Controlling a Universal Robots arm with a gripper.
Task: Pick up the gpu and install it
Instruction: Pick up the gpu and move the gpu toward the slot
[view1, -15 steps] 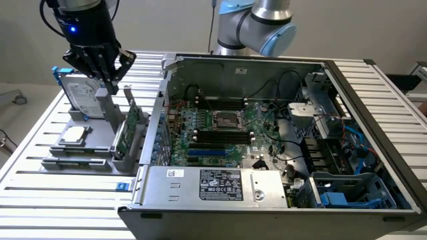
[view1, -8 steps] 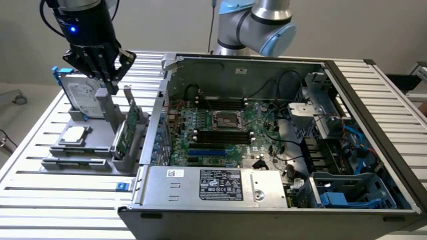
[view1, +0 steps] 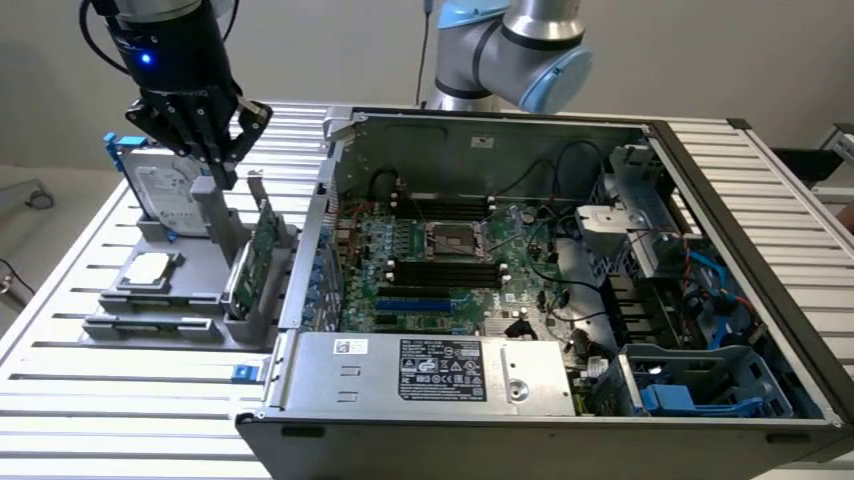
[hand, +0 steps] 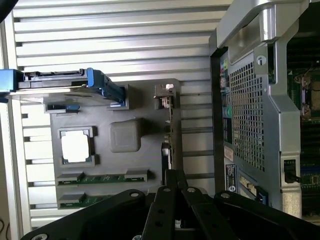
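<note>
Slatted table (view1: 54, 400), grey holder (view1: 147, 325) sitting beside open case (view1: 400, 375). Gpu (view1: 248, 262) is standing on edge in holder slot, just below gripper (view1: 222, 172), top edge offered for pinching. Fingers are pressing together; gpu not held.

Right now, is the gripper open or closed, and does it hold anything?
The gripper is closed, just over the graphics card standing in its tray; it holds nothing.
</note>
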